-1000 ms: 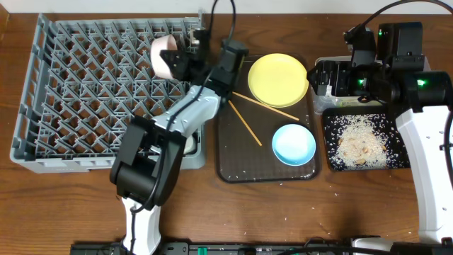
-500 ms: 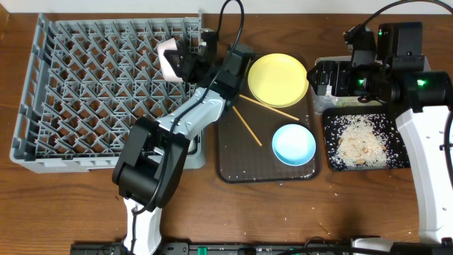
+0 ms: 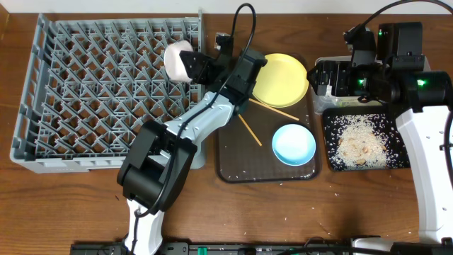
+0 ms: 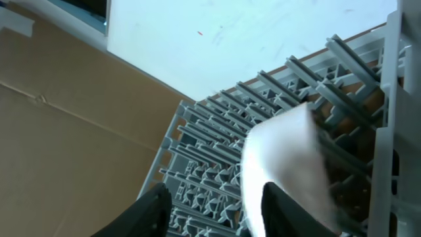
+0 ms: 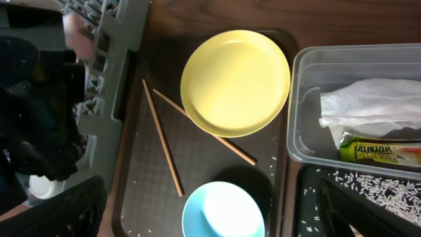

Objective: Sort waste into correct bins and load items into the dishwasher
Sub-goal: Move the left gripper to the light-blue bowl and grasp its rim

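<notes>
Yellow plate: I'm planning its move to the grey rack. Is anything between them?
Yes. The left arm stretches across the gap, covering the edge of the round yellow plate nearest the grey plastic dish rack. A thin wooden chopstick also runs under the plate's rim.

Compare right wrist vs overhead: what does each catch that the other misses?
Right wrist only: inside the tub, a napkin and a green wrapper; overhead, the right arm covers most of that tub.
Overhead only: the whole rack, the right arm itself, and the crumb pile in the black tray.
Both: plate, chopsticks and blue bowl on the brown tray.
</notes>
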Available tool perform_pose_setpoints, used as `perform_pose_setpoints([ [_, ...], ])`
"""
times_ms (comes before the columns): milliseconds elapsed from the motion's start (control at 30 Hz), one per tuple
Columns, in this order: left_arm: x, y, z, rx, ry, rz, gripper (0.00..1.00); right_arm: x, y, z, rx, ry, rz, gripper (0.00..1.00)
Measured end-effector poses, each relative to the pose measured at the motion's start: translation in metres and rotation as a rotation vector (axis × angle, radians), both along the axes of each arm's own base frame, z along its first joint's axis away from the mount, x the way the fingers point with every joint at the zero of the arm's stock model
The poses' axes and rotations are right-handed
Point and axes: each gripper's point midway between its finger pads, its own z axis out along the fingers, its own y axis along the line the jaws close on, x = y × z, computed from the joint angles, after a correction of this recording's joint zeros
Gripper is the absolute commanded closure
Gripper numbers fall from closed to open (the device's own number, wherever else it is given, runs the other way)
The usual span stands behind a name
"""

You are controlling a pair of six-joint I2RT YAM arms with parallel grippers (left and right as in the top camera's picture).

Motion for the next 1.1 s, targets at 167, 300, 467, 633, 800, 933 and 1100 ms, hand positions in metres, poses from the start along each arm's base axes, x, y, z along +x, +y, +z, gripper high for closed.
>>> perform_pose_setpoints([
  [167, 0.003, -0.003, -0.004, -0.024, 0.004, -0.022, 0.41, 0.000, 0.000, 0.000, 0.000, 0.000, 0.000, 0.01],
  [300, 0.003, -0.006, -0.004, -0.033, 0.006, -0.035, 0.41, 0.000, 0.000, 0.000, 0.000, 0.000, 0.000, 0.01],
  [467, -0.007, -0.022, 0.004, -0.056, 0.059, -0.110, 0.36, 0.000, 0.000, 0.000, 0.000, 0.000, 0.000, 0.01],
  [633, -0.040, -0.047, 0.022, -0.300, 0.177, -0.293, 0.36, 0.000, 0.000, 0.000, 0.000, 0.000, 0.000, 0.01],
  [800, -0.070, -0.078, 0.023, -0.814, 0.286, -0.422, 0.44, 0.000, 0.000, 0.000, 0.000, 0.001, -0.001, 0.01],
  [933, -0.092, -0.108, 0.002, -1.157, 0.395, -0.379, 0.44, 0.000, 0.000, 0.000, 0.000, 0.001, 0.000, 0.01],
  [1100, -0.120, -0.159, -0.034, -1.353, 0.557, -0.326, 0.44, 0.000, 0.000, 0.000, 0.000, 0.001, -0.001, 0.01],
])
